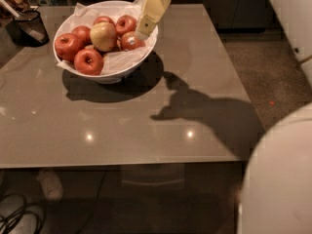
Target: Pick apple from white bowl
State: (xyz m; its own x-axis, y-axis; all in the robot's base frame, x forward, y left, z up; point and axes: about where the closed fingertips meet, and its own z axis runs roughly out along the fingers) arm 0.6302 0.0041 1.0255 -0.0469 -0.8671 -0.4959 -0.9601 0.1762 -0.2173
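The white bowl (115, 72) lined with crinkled white paper stands at the far left of the grey table. It holds several red apples and one larger yellowish-green apple (103, 36). The apple (130, 42), deep red with a small pale sticker, lies at the bowl's right side. My gripper (143, 32), cream-coloured, hangs tilted over the bowl's right rim. Its tip is just right of and slightly above the stickered apple. I cannot tell whether it touches the apple.
A small black mesh cup (30, 27) stands left of the bowl near the table's far left edge. The arm's shadow (204, 112) falls across the table (146, 135). My white body (280, 179) fills the lower right. Cables (19, 218) lie on the floor at the lower left.
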